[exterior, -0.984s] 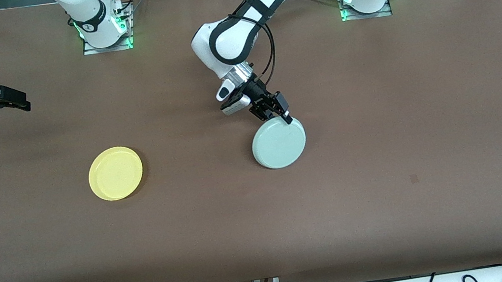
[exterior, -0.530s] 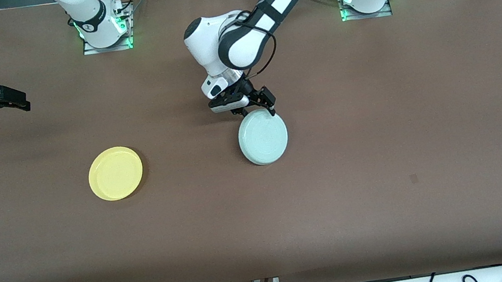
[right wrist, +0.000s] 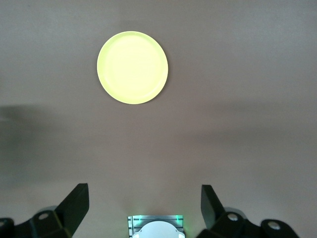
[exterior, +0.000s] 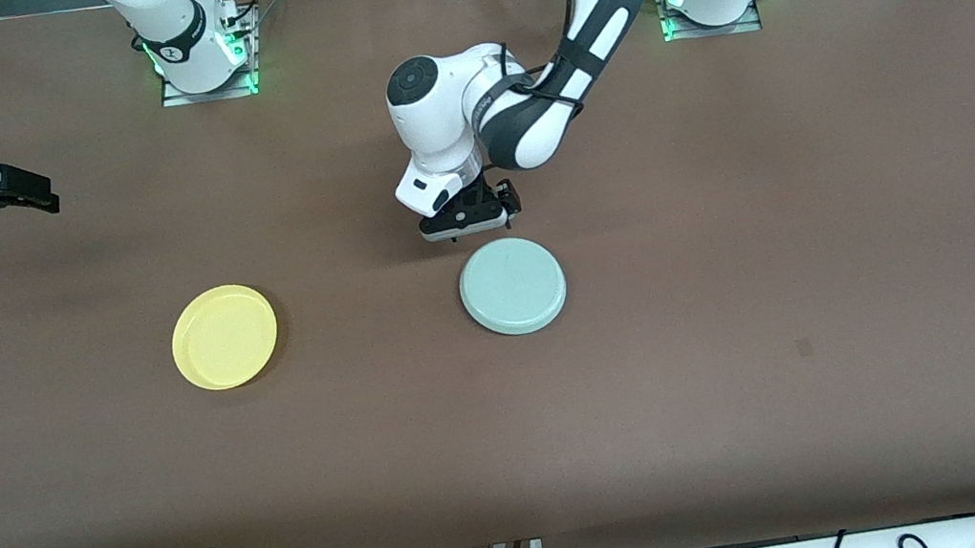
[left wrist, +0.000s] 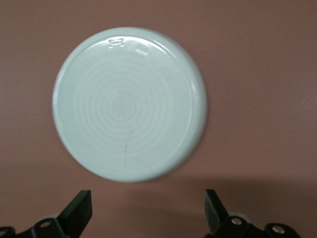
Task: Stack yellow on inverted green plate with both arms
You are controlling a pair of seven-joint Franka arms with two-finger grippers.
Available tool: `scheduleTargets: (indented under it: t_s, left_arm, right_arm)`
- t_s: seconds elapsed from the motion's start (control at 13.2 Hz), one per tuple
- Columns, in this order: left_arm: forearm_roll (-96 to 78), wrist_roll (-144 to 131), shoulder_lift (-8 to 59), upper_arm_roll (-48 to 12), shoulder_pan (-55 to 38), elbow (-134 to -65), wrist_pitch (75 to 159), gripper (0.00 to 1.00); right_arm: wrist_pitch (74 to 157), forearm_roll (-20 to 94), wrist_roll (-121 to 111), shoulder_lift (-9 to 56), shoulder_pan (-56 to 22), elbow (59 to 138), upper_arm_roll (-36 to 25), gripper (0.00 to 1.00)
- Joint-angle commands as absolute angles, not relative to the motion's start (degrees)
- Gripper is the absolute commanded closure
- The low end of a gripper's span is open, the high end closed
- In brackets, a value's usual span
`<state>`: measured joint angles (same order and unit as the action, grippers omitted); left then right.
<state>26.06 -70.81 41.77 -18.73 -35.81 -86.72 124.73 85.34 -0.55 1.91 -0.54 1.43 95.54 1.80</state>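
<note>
Green plate inverted and released; yellow plate not yet picked up.

The green plate (exterior: pixel 512 286) lies upside down mid-table, the left gripper (exterior: pixel 472 214) just above its rim, jaws wide and empty. The yellow plate (exterior: pixel 224 336) sits toward the right arm's end; the right gripper (exterior: pixel 12 193) waits, jaws wide. Light, stiff, probably slick plastic: pinch its raised rim.

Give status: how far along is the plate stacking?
Done: green plate lies upside down on the table, released. In hand: nothing; left gripper is open just above its rim, right gripper waits open at the table's edge. Left: yellow plate is untouched, unstacked.
</note>
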Motion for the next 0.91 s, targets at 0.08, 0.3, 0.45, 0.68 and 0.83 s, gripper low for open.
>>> scheduleTargets:
  t_s: [0.08, 0.3, 0.45, 0.68, 0.83]
  left_arm:
    - [19.34, -69.62, 38.16, -18.98, -32.62, -86.75, 125.33, 0.0]
    - [14.61, -64.45, 32.8, -18.98, -27.53, -87.1, 123.58, 0.0]
    - [9.08, -58.13, 29.11, -18.9, -23.05, -87.1, 119.9, 0.0]
    - [4.84, -55.11, 22.7, -18.72, -15.05, -87.1, 113.57, 0.0]
    - [4.75, -52.23, 19.27, -18.63, -10.57, -87.1, 110.41, 0.0]
  right_arm:
    - [84.55, 0.35, 2.11, -1.58, 1.67, 95.62, 1.84, 0.0]
    - [84.46, 0.35, 2.11, -1.58, 1.67, 95.62, 1.85, 0.0]
    - [84.46, 0.35, 2.11, -1.58, 1.67, 95.62, 1.76, 0.0]
    - [84.46, 0.35, 2.11, -1.5, 1.67, 95.62, 1.67, 0.0]
    - [84.46, 0.35, 2.02, -1.58, 1.67, 95.62, 1.67, 0.0]
